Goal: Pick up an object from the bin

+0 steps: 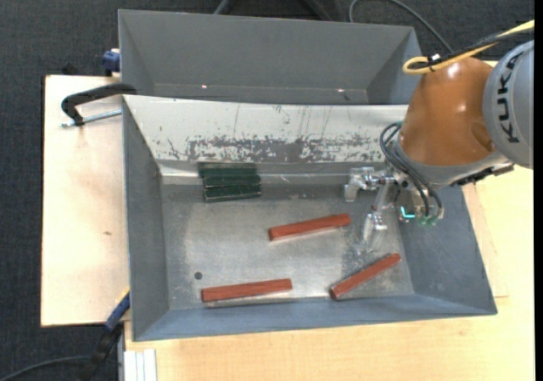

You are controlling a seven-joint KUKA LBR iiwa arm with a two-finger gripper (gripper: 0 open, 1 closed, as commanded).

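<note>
Right now I have the gripper (372,233) low in the right half of the bin (142,269), slung under the arm's orange cover (445,116). From this view it sits just beside the right end of the middle red-brown bar (310,227) and just behind the upper end of the slanted red-brown bar (365,276), which lies toward the near right corner. I cannot tell how the jaws stand; the metalwork there blurs together against the bin floor. I see nothing gripped, and I cannot say for certain whether the tool touches either bar or the floor between them.

As I judge it, the pick is not yet made. All four things lie flat on the floor: the two bars by the gripper, a third red-brown bar (247,290) along the near wall toward the left, and a dark green block (230,183) against the far wall, well apart from the tool. None is lifted or tilted.

What is left, then, is nearly the whole job: settle on one of the two near bars, close across its narrow width, and raise it clear of the bin. The slanted bar's upper end looks the closer target, though I would want the tool centred over it before closing, since a thin flat bar gripped near its end is likely to swing or slip.
</note>
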